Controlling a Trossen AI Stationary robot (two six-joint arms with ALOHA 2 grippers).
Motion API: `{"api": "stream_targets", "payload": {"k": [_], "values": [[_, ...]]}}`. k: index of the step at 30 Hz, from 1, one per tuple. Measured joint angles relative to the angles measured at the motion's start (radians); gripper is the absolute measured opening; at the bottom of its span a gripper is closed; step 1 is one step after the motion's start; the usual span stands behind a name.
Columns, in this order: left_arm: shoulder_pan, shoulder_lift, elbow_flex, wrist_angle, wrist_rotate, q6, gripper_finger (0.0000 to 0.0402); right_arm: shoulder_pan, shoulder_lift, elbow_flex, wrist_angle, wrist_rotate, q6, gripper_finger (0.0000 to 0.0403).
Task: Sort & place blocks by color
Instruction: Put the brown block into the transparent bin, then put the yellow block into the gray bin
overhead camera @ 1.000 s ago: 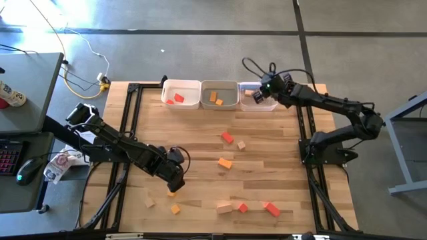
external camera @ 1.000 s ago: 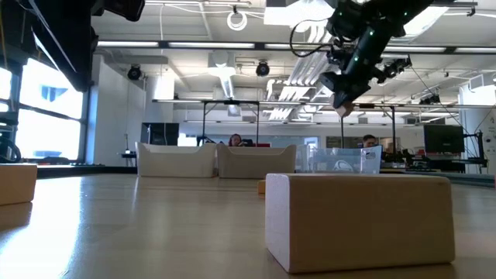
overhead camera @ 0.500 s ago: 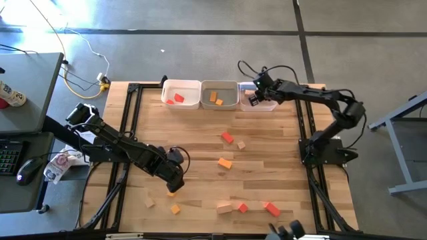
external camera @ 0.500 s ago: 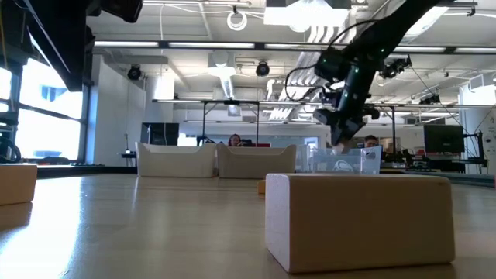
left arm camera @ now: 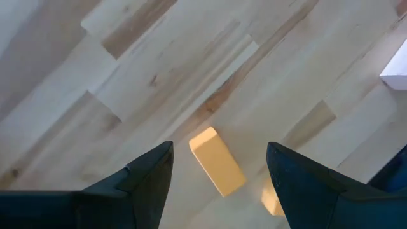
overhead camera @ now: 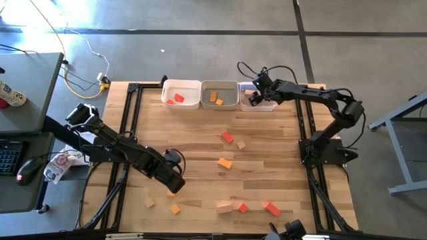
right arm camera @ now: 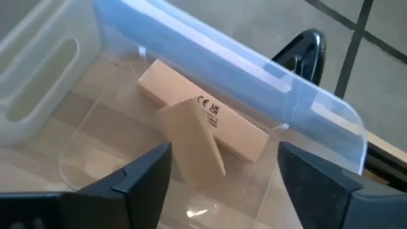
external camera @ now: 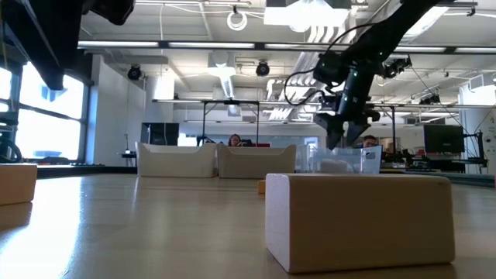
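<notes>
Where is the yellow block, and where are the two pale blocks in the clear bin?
yellow block (left arm camera: 217, 161), left wrist view, its top face.
pale bar (right arm camera: 238, 137), right wrist view, its long side.
pale wedge (right arm camera: 194, 138), right wrist view, its sloped face.

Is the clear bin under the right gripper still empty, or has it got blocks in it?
Not empty. The clear plastic bin holds two plain pale wooden blocks: a long bar and a wedge lying against it, below the open right gripper.

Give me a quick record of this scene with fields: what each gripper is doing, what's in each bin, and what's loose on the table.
left gripper: open, above an orange-yellow bar on the table
right gripper: open, over the clear bin, nothing held
clear bin: two pale wood pieces
white bin: one red block
grey bin: orange-yellow blocks
loose blocks: red, orange-yellow and pale ones toward the table's near half
</notes>
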Motion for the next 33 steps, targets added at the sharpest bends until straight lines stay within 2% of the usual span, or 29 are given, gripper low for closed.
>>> {"api": "stream_targets", "payload": {"k": [8,18,33], "values": [[-0.051,0.000,0.000,0.000,0.007,-0.205,0.0239,0.018,-0.116,0.000,-0.002,-0.008,-0.019,0.0284],[-0.117,0.006,0.000,0.001,0.002,-0.413,0.0239,0.104,-0.245,0.000,-0.008,-0.009,-0.044,0.0279],[-0.121,0.161,0.000,0.071,0.007,-0.476,0.0239,0.214,-0.272,0.000,-0.009,0.001,-0.044,0.0279]]}}
